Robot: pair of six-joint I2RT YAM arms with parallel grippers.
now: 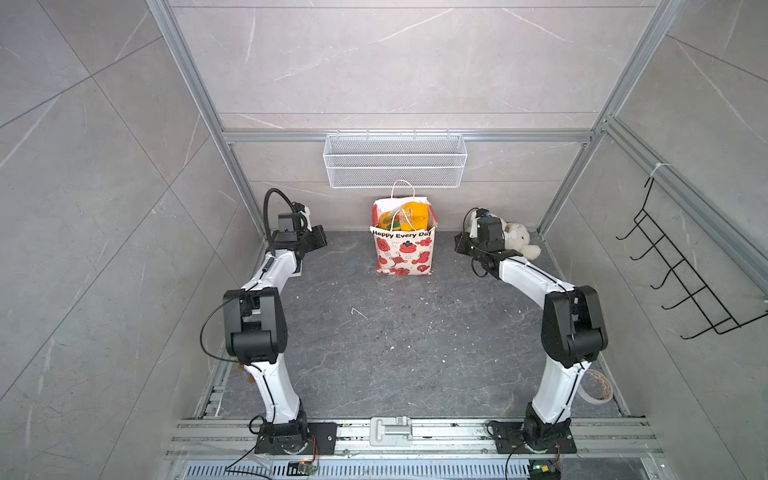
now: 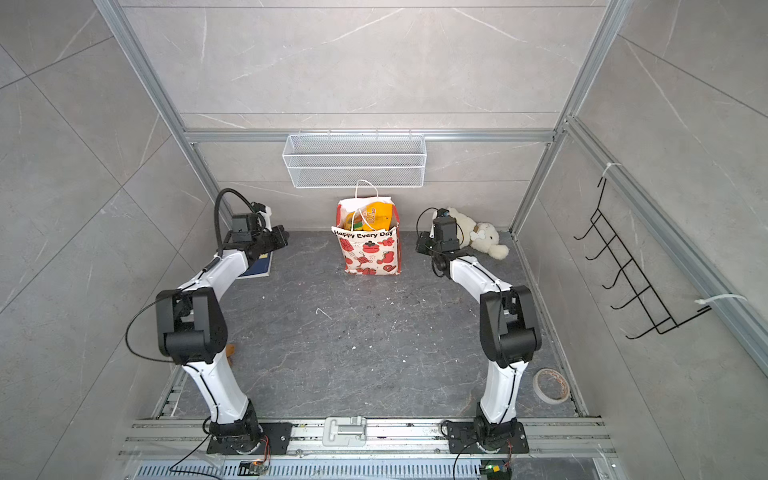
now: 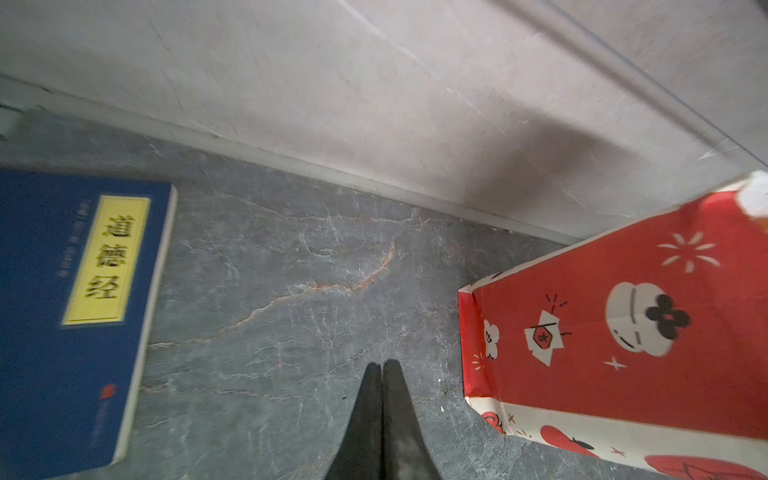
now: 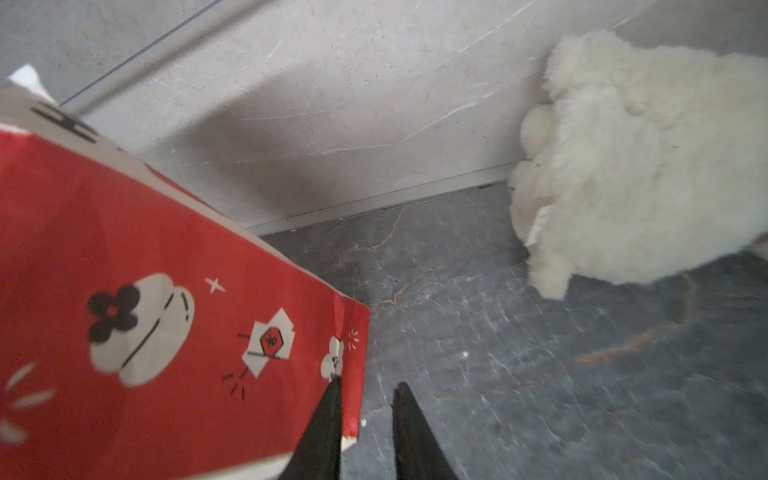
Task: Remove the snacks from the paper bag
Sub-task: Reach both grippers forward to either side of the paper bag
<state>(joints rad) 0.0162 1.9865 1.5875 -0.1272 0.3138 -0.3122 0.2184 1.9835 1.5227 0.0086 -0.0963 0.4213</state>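
Note:
The paper bag (image 1: 403,253) (image 2: 372,253) stands upright at the back middle of the dark floor, white with red prints and "Happy Every Day" lettering. Yellow and orange snacks (image 1: 405,216) (image 2: 370,216) fill its open top. My left gripper (image 1: 322,239) (image 3: 382,365) hovers to the left of the bag, shut with nothing between its fingers; the bag's red side panel (image 3: 623,332) shows in the left wrist view. My right gripper (image 1: 459,245) (image 4: 368,386) hangs to the bag's right, close to its red side (image 4: 145,291). Its fingers stand a narrow gap apart and hold nothing.
A blue book (image 3: 62,311) (image 2: 259,266) lies under the left arm. A white plush toy (image 1: 519,241) (image 4: 644,166) sits in the back right corner. A wire basket (image 1: 395,160) hangs on the back wall above the bag. A tape roll (image 2: 550,385) lies at front right, below a black hook rack (image 1: 681,270).

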